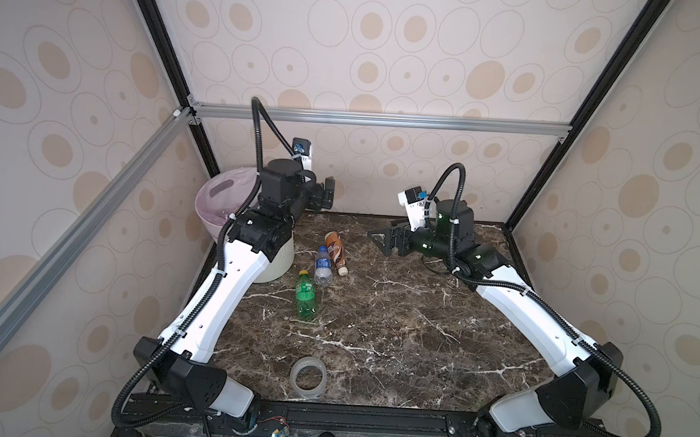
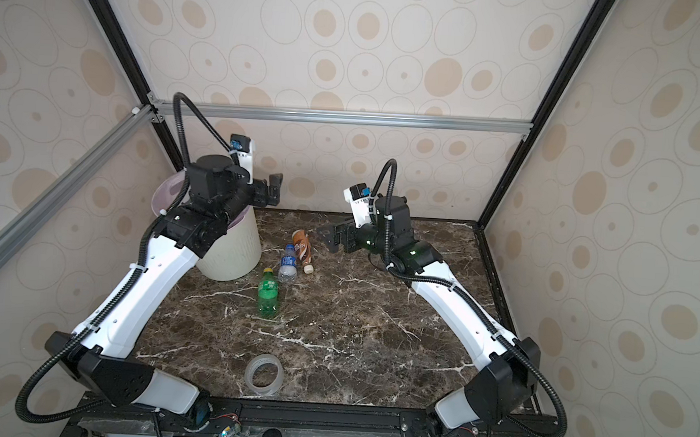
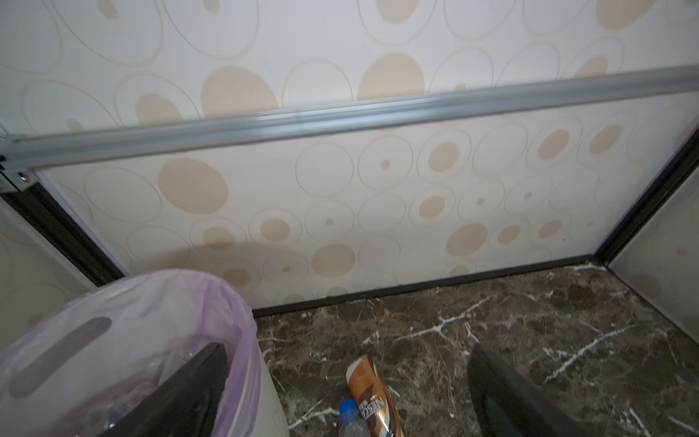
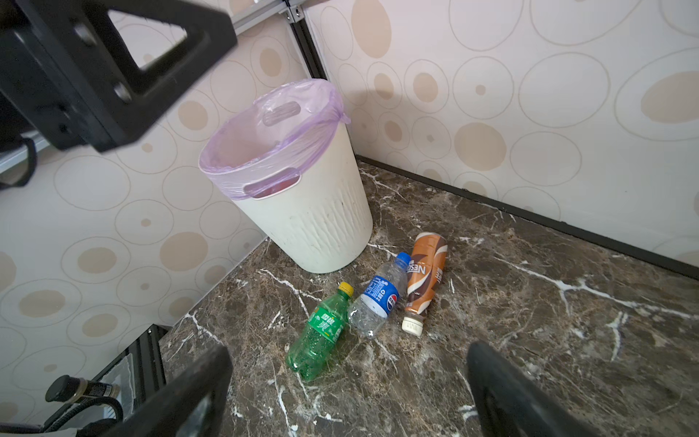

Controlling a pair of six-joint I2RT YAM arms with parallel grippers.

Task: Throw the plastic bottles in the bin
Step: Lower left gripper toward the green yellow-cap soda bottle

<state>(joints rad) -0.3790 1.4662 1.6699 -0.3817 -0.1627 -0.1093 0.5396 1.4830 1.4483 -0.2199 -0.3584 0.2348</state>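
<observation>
1. While my left hand (image 1: 325, 195) hangs high at the rim of the round cream-white plastic bin (image 4: 325, 223) with its pale lilac bag liner, its jaws are spread wide with nothing between them. My right hand (image 1: 382, 240) is also released and empty, high over the dark marbled worktop (image 1: 395, 334).
2. Three bottles lie on their sides near the bin's foot: a green plastic bottle with a yellow cap (image 4: 317, 336), a clear plastic bottle with a blue label (image 4: 378, 299) and a brown-wrapped bottle with a cream cap (image 4: 423, 276). They are packed close together, and I cannot tell whether they touch.
3. I judge the step in hand to be reaching for the next bottle. The brown-wrapped one lies nearest my right hand, with open worktop on its outer side, so it looks easiest.
4. To do it well, I would turn the jaws across the bottle's length and come down over the middle of the body, not the narrow neck. I would close gently, because thin plastic dents and can slip out.
5. I would avoid nudging the clear bottle, lift well above the rim before letting go, and leave the clear tape ring (image 1: 308, 362) alone.
</observation>
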